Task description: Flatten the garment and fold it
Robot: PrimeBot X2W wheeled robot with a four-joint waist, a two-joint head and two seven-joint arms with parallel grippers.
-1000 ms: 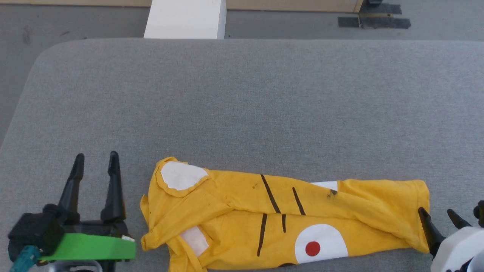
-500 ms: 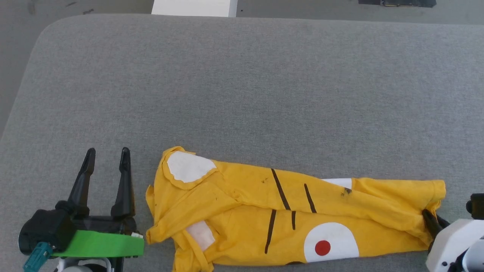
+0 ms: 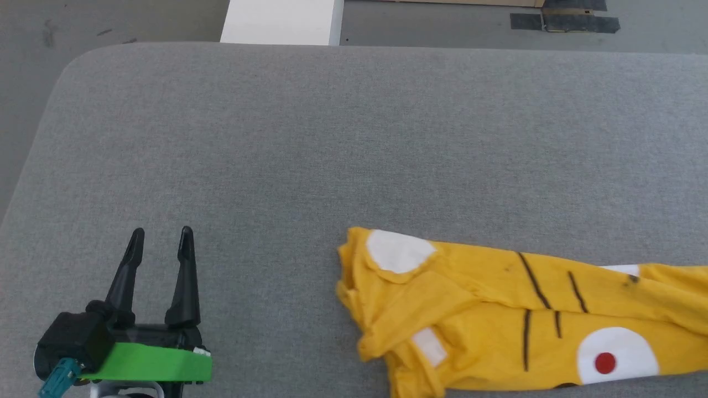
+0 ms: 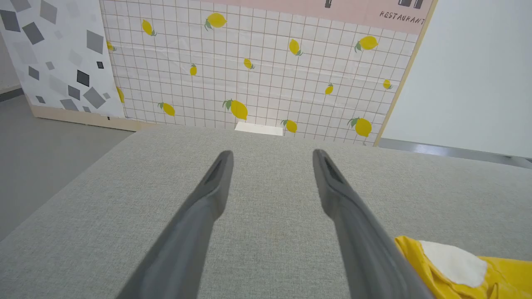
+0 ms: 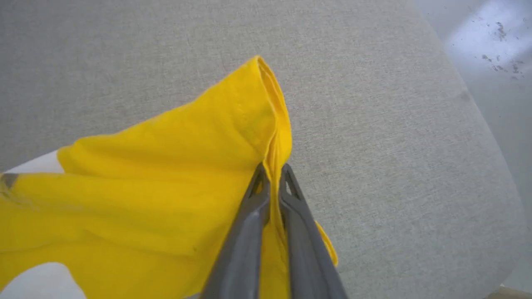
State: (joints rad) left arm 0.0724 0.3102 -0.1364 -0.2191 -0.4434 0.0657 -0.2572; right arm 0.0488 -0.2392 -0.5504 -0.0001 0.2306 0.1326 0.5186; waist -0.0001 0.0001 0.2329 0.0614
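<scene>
Two grippers to log. Left gripper (image 3: 161, 232), two long dark fingers on a black body with a green plate, is held well above the near left part of the grey fabric-covered tabletop (image 3: 332, 138). Its fingers are spread wide with nothing between them, well apart from the cloth. Bright yellow short-sleeved T-shirt (image 3: 498, 320) with a cartoon face print lies bunched lengthwise along the near right part of the tabletop and runs off the right edge of the head view. White neck patch (image 3: 399, 251) at its left end, black whisker stripes (image 3: 525, 340) mid-body, white round patch with a red dot (image 3: 605, 362) further right. Right gripper (image 5: 273, 168), seen in its wrist view, has its fingers pressed together, pinching a folded yellow edge of the T-shirt; the cloth stands up in a peak just past the fingertips. White rectangular block (image 3: 282, 22) stands beyond the far edge of the tabletop. Lemon-print tiled wall panel (image 4: 257, 62) is behind it in the left wrist view.
</scene>
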